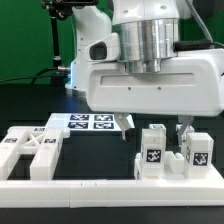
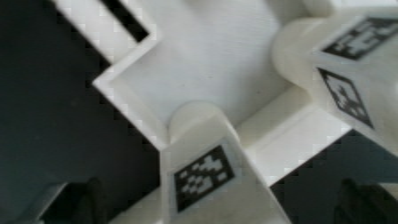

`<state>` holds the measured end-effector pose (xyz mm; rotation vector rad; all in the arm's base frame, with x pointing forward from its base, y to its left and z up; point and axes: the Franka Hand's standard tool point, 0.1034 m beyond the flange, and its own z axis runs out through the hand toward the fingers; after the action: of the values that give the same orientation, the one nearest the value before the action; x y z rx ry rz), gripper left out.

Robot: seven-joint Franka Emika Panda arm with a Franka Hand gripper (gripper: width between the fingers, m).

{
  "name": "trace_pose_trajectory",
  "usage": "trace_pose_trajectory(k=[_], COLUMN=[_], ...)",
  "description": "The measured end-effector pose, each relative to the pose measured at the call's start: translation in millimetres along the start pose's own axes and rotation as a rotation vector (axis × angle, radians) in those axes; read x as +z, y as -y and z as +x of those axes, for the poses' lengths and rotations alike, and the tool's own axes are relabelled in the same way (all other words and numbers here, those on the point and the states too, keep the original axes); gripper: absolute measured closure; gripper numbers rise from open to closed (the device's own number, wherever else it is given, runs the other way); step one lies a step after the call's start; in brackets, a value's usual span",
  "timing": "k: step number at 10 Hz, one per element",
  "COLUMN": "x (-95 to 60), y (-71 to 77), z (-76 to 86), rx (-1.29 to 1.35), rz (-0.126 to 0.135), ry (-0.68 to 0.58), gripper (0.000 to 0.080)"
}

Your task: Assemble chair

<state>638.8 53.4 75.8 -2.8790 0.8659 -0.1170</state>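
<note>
My gripper hangs open just above a tagged white chair piece that stands upright by the front rail. One finger is on the exterior view's left of it. The other finger is between it and a second tagged piece. In the wrist view the gripper straddles a tagged post, with dark gaps on both sides of it. A flat white panel and another tagged part lie beyond. A notched chair part lies at the exterior view's left.
The marker board lies on the black table behind the gripper. The long white L-shaped border rail runs along the front. The arm's white body fills the upper middle of the exterior view.
</note>
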Motion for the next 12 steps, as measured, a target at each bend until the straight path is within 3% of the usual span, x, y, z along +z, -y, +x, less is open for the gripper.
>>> trace_pose_trajectory(k=[2, 3, 4, 5, 6, 7, 9, 11, 12], x=[2.5, 2.6, 2.7, 2.9, 3.0, 2.8, 2.8, 1.8, 2.2], y=[0.0, 0.3, 0.0, 0.4, 0.6, 0.3, 0.6, 2.6, 5.9], z=[7.3, 6.8, 6.9, 6.5, 6.3, 6.7, 6.1, 3.9, 1.2], rx=[-0.341, -0.291, -0.287, -0.218, -0.134, -0.068, 0.164, 0.589, 0.816], rz=[-0.025, -0.022, -0.022, -0.019, -0.018, -0.018, -0.016, -0.022, -0.011], ry=[-0.011, -0.011, -0.011, -0.01, -0.011, -0.012, -0.031, -0.05, -0.046], gripper=[0.0151, 0.0151, 0.0264, 0.0264, 0.0444, 0.0515, 0.0514, 0.0514, 0.0514])
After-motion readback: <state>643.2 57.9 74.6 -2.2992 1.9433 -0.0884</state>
